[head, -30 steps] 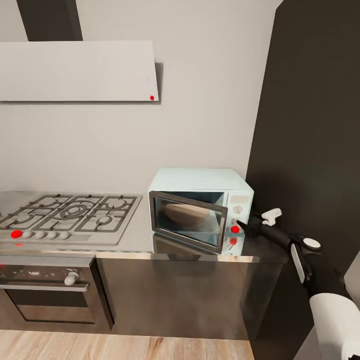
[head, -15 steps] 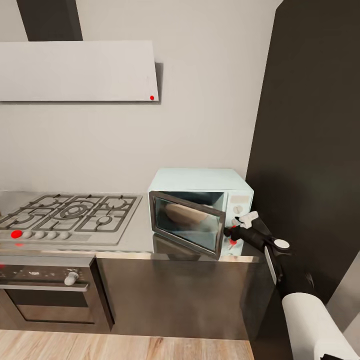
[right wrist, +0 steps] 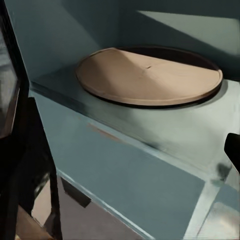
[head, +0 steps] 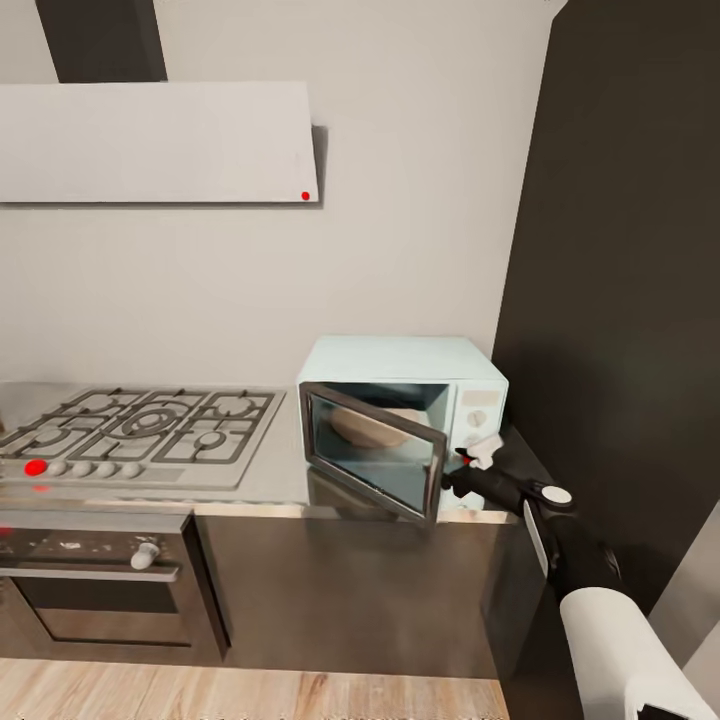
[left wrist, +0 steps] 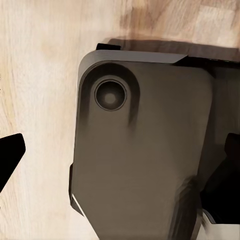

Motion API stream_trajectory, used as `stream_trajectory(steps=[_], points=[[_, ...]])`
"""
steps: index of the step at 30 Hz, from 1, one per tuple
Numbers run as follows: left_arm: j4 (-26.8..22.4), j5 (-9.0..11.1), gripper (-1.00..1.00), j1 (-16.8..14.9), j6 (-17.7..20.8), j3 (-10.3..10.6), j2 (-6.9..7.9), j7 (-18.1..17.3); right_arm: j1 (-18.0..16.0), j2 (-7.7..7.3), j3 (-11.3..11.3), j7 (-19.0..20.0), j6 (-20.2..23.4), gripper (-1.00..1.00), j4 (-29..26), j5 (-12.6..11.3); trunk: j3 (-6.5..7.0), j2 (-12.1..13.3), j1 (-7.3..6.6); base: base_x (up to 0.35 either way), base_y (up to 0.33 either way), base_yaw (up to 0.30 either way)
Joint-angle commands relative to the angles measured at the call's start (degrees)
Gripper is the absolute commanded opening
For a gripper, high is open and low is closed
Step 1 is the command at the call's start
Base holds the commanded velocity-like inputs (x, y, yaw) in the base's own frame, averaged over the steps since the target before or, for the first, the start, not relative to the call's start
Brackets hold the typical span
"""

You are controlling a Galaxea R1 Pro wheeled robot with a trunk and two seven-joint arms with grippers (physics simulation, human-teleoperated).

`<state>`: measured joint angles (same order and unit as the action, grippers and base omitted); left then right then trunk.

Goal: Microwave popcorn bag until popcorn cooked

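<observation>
door of the microwave (head: 402,365) has swung wider than a second ago, and the right gripper (head: 462,468) has come in from beside the control panel to the door's free edge. step in hand: opening the door, judged about half done — it stands ajar, not fully back. next move likely calls for drawing the edge further out so the cavity is clear for loading.

right gripper sits just at the door's edge, below the knobs; whether its fingers are parted or closed i cannot tell. right wrist view looks into the cavity — round tan turntable (right wrist: 149,75) bare, no popcorn bag on it. bag is nowhere to be seen on the countertop (head: 270,480) stretch shown. left gripper: dark fingertips (left wrist: 10,155) at the frame edges, spread apart, holding nothing, over wood floor (left wrist: 35,75).
</observation>
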<state>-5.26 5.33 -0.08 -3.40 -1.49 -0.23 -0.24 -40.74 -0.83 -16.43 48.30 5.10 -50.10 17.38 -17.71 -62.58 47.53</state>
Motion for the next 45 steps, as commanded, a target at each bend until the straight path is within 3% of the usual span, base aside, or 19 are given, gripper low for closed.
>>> stream_trajectory(steps=[1, 29, 31, 35, 40, 45], points=[[-0.01, 0.56, 1.00, -0.01, -0.11, -0.10, -0.02, -0.02, -0.04, 0.05, -0.19, 0.46, 0.53, 1.00, -0.09, 0.18, -0.07, -0.05, 0.00, -0.104, 0.140, 0.000], [-0.01, 0.47, 1.00, -0.01, -0.11, -0.10, -0.03, -0.02, -0.05, -0.11, -0.33, 0.70, 0.29, 1.00, -0.15, -0.12, -0.07, -0.05, 0.00, -0.024, 0.143, 0.000], [-0.01, 0.47, 1.00, -0.01, -0.11, -0.10, -0.03, -0.02, -0.06, -0.30, -0.35, 1.60, 0.27, 1.00, -0.30, -0.21, -0.07, -0.05, 0.00, -0.041, 0.151, 0.000], [-0.01, 0.47, 1.00, -0.01, -0.11, -0.10, -0.03, -0.02, -0.05, -0.76, -0.48, 8.47, 0.24, 1.00, -0.35, 0.08, -0.07, -0.05, 0.00, -0.065, 0.132, 0.000], [-0.01, 0.47, 1.00, -0.01, -0.11, -0.10, -0.03, -0.02, -0.05, -0.90, -0.53, 11.66, 0.21, 1.00, -0.35, 0.14, -0.07, -0.05, 0.00, -0.071, 0.121, 0.000], [-0.01, 0.47, 1.00, -0.01, -0.11, -0.10, -0.03, -0.02, -0.04, -0.85, -0.40, 12.46, 0.22, 1.00, -0.35, 0.17, -0.07, -0.05, 0.00, -0.071, 0.116, 0.000]])
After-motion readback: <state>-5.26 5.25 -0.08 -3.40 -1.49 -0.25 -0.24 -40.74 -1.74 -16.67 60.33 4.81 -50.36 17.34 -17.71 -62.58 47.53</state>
